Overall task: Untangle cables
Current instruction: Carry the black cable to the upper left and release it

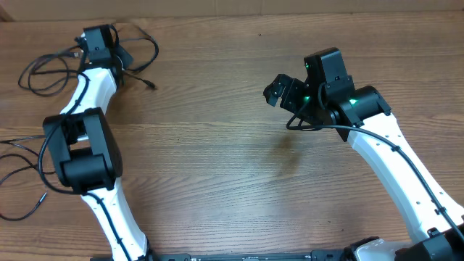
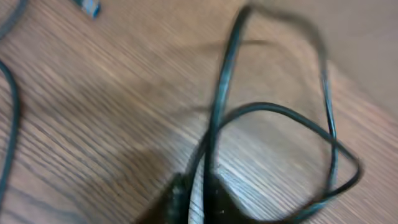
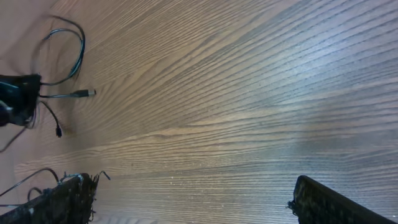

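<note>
The cables [image 1: 155,49] lie at the far-left corner of the table [image 1: 217,181], looped loosely around the left gripper [image 1: 98,42]. 1 loop [image 1: 27,72] bulges toward the left side, and the strand on the other side of the gripper curves up close to the table's far edge. 1 plug [image 1: 151,85] points out onto open wood just right of the left arm [image 1: 83,152]. More thin strands [image 1: 18,142] trail beside that arm's elbow and run off the left side of the overhead view.

The left wrist view is blurred. A cable climbs from dark shapes at the bottom of the frame and crosses itself in a wide ring. I cannot tell whether the left jaws are closed on it or merely beside it.

The right gripper [image 1: 279,93] hangs over the right-centre of the table, well apart from the cables. Its fingers [image 3: 62,199] are spread wide with only wood grain between them. Bare wood stretches from it to the tangle, and also fills the middle and near side between the 2 arms.
</note>
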Tool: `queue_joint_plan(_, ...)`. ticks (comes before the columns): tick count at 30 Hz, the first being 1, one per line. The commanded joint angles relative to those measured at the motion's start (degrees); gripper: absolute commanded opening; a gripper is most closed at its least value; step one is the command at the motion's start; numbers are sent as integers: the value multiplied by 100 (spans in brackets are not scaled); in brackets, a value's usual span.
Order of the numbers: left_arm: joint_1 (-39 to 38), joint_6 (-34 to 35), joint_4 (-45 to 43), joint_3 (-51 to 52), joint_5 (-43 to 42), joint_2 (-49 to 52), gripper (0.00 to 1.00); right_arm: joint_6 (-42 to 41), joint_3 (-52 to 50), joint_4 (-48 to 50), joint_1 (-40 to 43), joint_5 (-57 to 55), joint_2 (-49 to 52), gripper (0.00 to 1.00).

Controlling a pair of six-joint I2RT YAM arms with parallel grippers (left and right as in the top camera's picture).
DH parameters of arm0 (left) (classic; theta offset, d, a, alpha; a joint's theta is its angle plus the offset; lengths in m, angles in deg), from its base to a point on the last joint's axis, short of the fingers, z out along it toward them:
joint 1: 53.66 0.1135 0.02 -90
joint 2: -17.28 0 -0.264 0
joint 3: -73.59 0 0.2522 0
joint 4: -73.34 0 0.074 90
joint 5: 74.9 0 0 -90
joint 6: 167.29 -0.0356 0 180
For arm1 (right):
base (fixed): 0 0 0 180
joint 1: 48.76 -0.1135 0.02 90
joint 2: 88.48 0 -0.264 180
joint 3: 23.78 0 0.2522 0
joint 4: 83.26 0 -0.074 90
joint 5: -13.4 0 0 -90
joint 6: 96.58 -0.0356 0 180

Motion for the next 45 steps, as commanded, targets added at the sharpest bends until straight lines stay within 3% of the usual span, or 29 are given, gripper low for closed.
queue_joint_plan(1,142,52,-74,-81,197,160,37,13,90,26,44,-42,-11,100)
queue_joint_plan(3,192,-35,-59,-85,299,131,49,13,90,26,44,-42,-11,100)
queue_joint_plan(6,267,-256,79,-85,319,39,93,13,90,26,44,-42,-11,100)
queue_joint_plan(7,286,-254,173,-85,328,-11,100,13,90,26,44,-42,-11,100)
queue_joint_plan(15,348,-286,929,-85,205,-1029,100,13,90,26,44,-42,-11,100)
queue_joint_plan(23,334,-334,2004,-85,-839,-2889,99,13,90,26,44,-42,-11,100)
queue_joint_plan(35,332,-855,3635,74,-809,-4953,100,13,90,26,44,-42,-11,100)
queue_joint_plan(39,332,-946,3407,776,-1032,-5663,99,13,90,26,44,-42,-11,100)
queue_joint_plan(45,332,-1069,2284,2645,-2127,-6992,100,13,90,26,44,-42,-9,100)
